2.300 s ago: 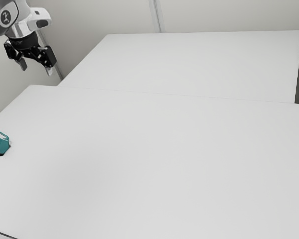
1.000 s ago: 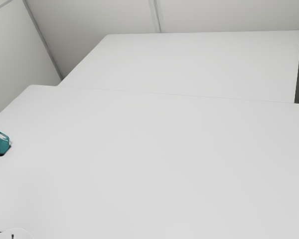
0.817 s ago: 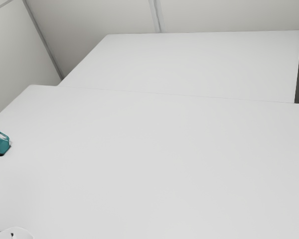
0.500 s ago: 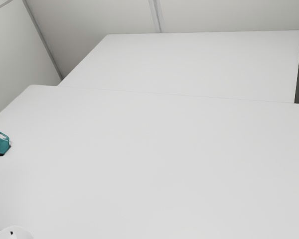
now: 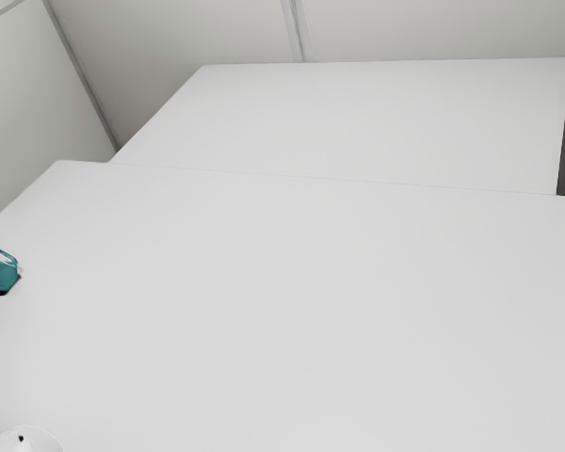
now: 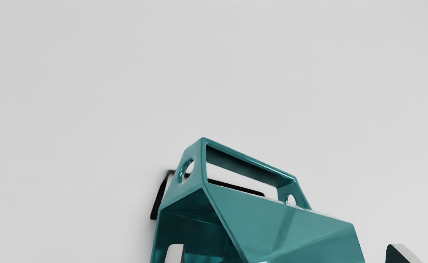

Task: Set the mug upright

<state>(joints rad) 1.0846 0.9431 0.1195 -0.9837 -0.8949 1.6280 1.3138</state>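
1. A teal, faceted mug point(image 6: 301, 230) lies on its side on a white worktop point(image 5: 292, 311), at the exterior view's left edge, partly cut off.
2. The jaws are apart. One fingertip point(image 6: 175, 254) overlaps the mug's open mouth, whether above or inside I cannot tell; the other point(image 6: 400, 254) is past its base end.
3. The angular handle point(image 6: 250, 160) sticks out sideways from between the jaws, over a black shadow point(image 6: 236, 187).
4. Behind the worktop is another white surface point(image 5: 358, 118), then pale walls point(image 5: 443, 28).
5. A rounded white part point(image 5: 28, 440) covers the worktop's near-left corner in the exterior view.
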